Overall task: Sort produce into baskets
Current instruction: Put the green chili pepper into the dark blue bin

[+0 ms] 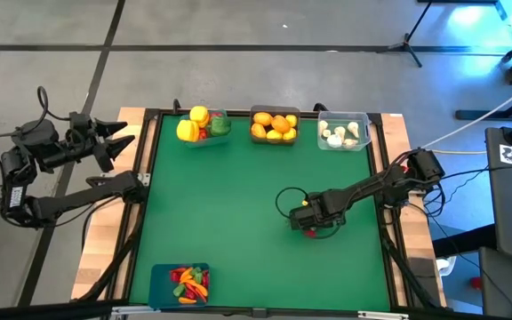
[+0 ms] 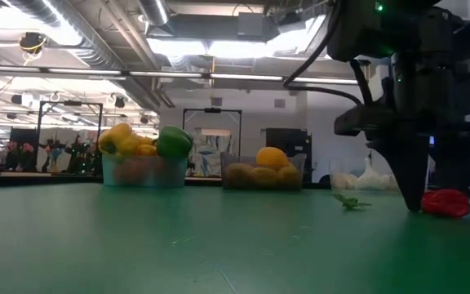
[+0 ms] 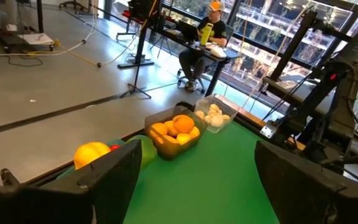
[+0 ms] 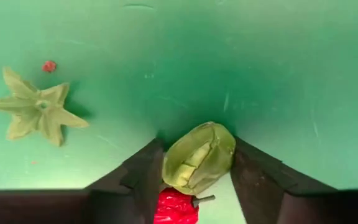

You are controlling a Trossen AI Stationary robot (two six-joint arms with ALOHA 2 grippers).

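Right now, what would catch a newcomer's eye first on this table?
The right gripper is down on the green mat, its fingers either side of a green piece, with a red pepper just beside it. A loose green star-shaped stem lies beside it. Along the far edge stand three full bins, with a blue bin at the near edge.

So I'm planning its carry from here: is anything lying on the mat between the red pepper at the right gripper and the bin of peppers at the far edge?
Nothing visible. The right gripper straddles a green piece beside the red pepper; only bare green mat lies toward the pepper bin. A loose green stem cap sits beside it, apparently off that line.
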